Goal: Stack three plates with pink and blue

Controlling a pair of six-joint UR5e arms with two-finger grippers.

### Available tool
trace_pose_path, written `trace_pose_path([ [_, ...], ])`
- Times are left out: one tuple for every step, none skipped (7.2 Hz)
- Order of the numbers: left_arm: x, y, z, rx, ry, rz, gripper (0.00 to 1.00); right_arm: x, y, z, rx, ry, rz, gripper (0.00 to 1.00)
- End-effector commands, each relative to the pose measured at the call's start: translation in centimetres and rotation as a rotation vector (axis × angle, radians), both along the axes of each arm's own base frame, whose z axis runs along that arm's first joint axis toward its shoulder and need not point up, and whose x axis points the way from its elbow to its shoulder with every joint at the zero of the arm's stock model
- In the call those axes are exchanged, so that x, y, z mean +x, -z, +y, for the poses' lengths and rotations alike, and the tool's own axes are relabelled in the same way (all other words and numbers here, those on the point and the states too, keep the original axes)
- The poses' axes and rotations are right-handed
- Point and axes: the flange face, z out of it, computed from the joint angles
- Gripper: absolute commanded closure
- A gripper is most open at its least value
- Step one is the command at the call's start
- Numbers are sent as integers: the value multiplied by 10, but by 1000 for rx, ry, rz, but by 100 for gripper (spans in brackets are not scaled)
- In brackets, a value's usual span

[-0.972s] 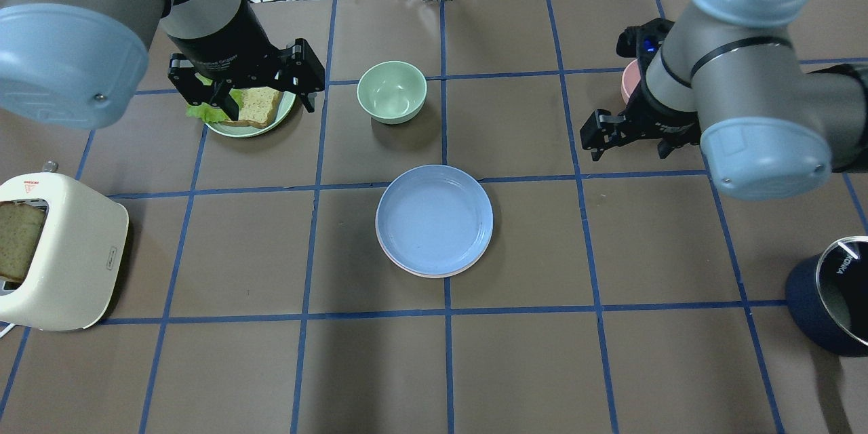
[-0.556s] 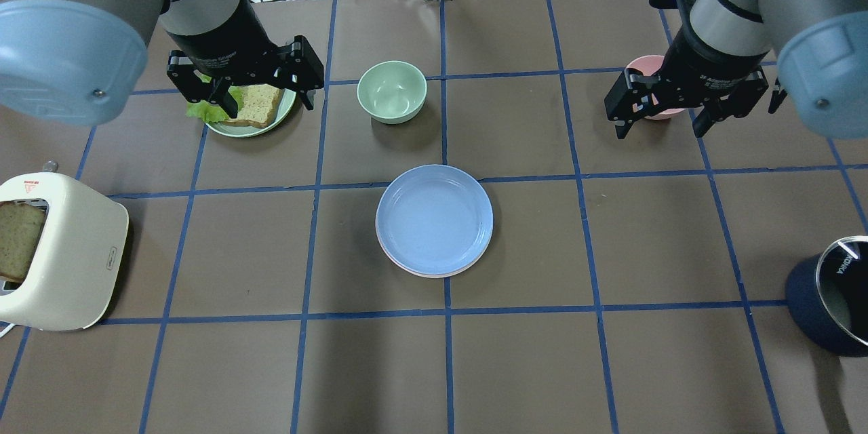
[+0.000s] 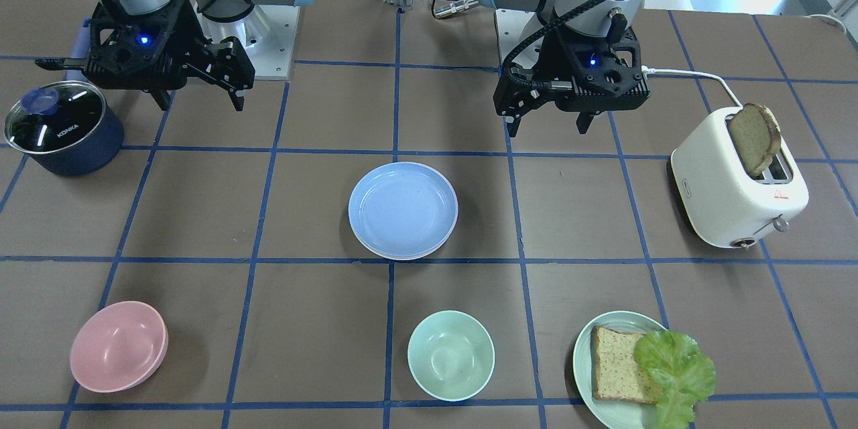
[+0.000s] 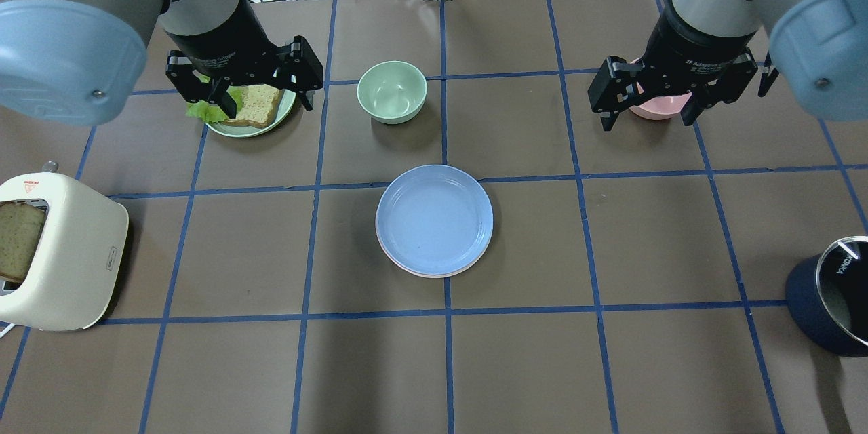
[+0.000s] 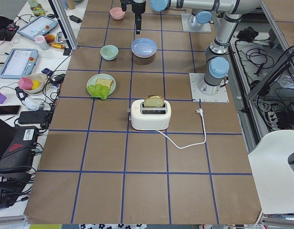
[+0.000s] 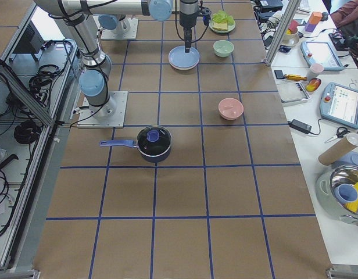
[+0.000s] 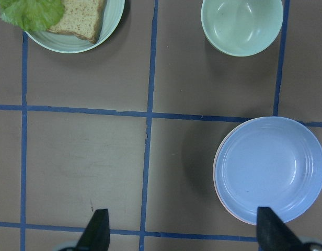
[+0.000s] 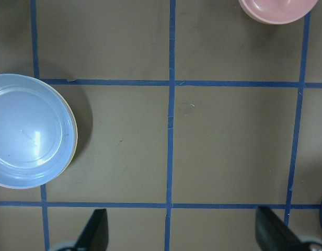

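Closest to the robot, a toaster [image 4: 61, 264] holding a slice of bread sits at the left edge of the table [image 4: 224, 373] and a dark pot [image 4: 831, 312] at the right; the overhead view cuts both off. In the middle lies the stack. The blue plate [image 4: 434, 217] is on top, nested so squarely that only a sliver of the pink plate [image 4: 422, 274] peeks out under its near edge. A third, cream plate cannot be made out for sure; the right wrist view shows a paler rim there, nothing more. Beyond, the left gripper [image 4: 268, 105] and right gripper [image 4: 645, 121] hang raised on either side, fingers spread wide and empty, which suggests the stacking is done. The right one partly hides a pink bowl [image 4: 651, 108]. A green bowl [image 4: 392, 91] and a bread plate [image 4: 251, 132] sit farthest.
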Motion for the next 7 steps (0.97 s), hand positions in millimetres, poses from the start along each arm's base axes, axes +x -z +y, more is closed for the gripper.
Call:
trace_pose_path([
  [0, 0, 0, -1, 0, 2, 0, 0, -2, -3, -23, -3, -9, 0],
  [0, -1, -1, -2, -1, 3, 0, -1, -7, -8, -72, -4, -2, 0],
  [0, -2, -1, -5, -1, 5, 0, -1, -6, -8, -70, -4, 3, 0],
  [0, -3, -1, -6, -1, 5, 0, -2, -3, -7, -59, -1, 1, 0],
  [1, -3, -1, -6, -3, 5, 0, -2, -4, -8, -66, -1, 3, 0],
  [1, -3, -1, -5, -3, 5, 0, -2, 1, -12, -57, -2, 2, 0],
  [1, -2, -1, -4, -3, 2, 0, -2, 4, -13, -51, -1, 1, 0],
])
